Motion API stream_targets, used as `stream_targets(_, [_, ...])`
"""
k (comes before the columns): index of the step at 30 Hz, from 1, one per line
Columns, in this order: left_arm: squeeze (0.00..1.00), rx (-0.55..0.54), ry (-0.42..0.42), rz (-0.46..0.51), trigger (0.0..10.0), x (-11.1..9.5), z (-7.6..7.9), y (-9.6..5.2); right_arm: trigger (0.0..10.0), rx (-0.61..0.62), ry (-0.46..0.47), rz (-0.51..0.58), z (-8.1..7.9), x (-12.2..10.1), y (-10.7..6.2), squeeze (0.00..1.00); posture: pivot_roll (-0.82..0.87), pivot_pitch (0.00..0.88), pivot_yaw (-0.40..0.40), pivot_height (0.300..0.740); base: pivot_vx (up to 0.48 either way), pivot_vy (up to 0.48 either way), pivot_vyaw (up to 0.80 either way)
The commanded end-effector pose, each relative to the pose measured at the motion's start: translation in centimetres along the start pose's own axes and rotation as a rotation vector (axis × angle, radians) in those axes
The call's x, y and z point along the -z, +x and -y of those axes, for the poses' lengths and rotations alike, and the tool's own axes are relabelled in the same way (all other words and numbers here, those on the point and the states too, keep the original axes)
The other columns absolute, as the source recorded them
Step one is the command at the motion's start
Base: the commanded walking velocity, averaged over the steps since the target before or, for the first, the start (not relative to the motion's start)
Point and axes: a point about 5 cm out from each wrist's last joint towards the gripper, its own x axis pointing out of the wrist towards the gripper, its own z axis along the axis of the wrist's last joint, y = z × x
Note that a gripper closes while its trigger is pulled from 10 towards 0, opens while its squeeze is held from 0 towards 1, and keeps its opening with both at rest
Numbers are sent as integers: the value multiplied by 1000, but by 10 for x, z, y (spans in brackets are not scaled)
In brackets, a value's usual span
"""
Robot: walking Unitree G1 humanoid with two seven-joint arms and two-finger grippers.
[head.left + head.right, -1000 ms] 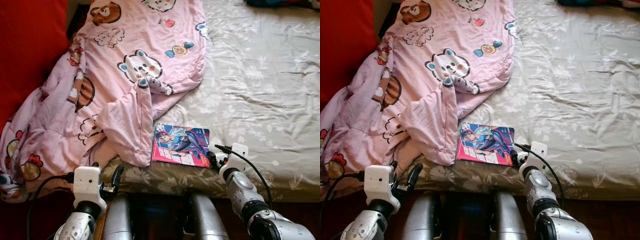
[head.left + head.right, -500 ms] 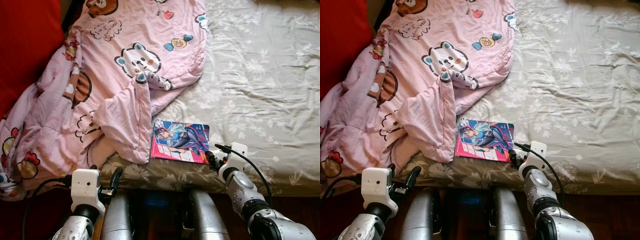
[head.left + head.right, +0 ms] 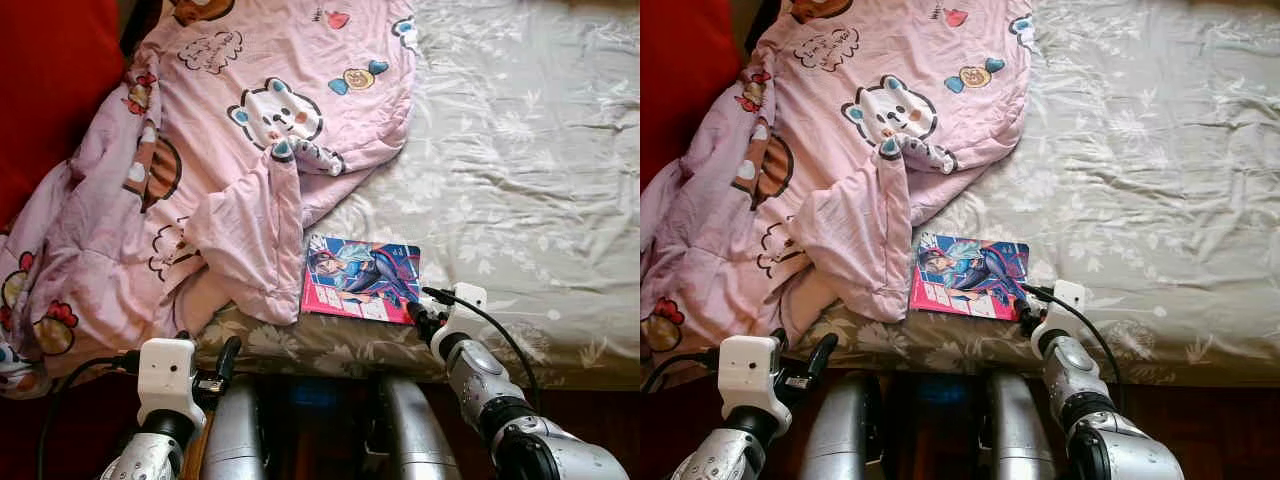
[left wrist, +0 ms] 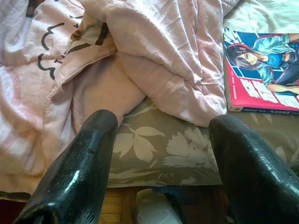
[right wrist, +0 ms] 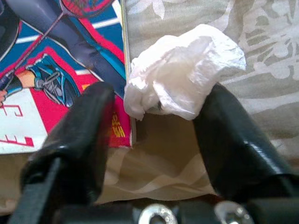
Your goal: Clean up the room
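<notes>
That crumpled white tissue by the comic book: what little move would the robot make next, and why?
Probably shut the right tool on the tissue. Its fingers stand open on either side of the wad, which lies on the bedsheet touching the comic book.

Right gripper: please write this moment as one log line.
right gripper: open, straddling crumpled white tissue | tissue: beside colourful comic book on grey floral bedsheet | left gripper: open, at bed edge

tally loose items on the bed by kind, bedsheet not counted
Pink cartoon blanket: 1
Comic book: 1
Crumpled white tissue: 1
Total: 3
</notes>
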Motion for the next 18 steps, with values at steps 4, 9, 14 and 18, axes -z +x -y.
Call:
stream_targets(4, [0,-15,11,-44,10000,8,-5,-8,0,13,4,-62,6,22,-6,0,221,402,-56,626,0,0,0])
stream_targets(9, [0,-22,14,-50,10000,10,-6,-7,0,14,-6,-76,6,27,-7,0,226,394,-57,626,0,0,0])
stream_targets(14, [0,-29,11,-56,10000,13,-7,-8,0,5,-4,-59,5,25,-6,0,227,383,-54,626,0,0,0])
stream_targets(18, [0,-26,10,-52,10000,12,-5,-8,0,15,-8,-17,6,17,-5,0,230,380,-54,626,0,0,0])
